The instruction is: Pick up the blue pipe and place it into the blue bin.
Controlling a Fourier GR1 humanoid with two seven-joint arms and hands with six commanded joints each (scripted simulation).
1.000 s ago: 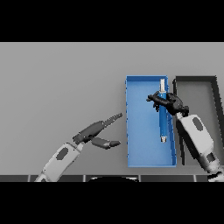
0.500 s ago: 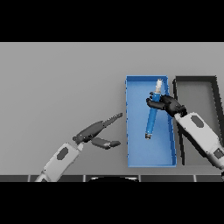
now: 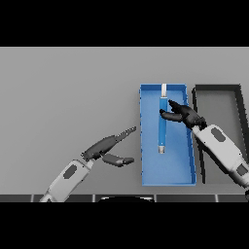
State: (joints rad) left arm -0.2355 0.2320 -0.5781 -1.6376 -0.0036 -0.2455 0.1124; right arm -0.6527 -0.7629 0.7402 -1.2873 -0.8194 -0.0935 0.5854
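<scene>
The blue pipe (image 3: 162,127) with a pale upper end lies lengthwise inside the blue bin (image 3: 143,160), its top near the bin's far wall. My right hand (image 3: 184,115) hovers over the bin just right of the pipe. Its fingers are spread and straight, with the tips at the pipe's upper half and not curled round it. My left hand (image 3: 104,146) stays open over the table to the left of the bin, thumb stuck out.
A black bin (image 3: 217,88) stands directly right of the blue one, their long walls almost touching. My right forearm crosses the wall between the two bins.
The pipe went from tilted in my right hand to lying straight along the bin. The right hand's fingers opened and drew slightly right. The left arm barely moved.
</scene>
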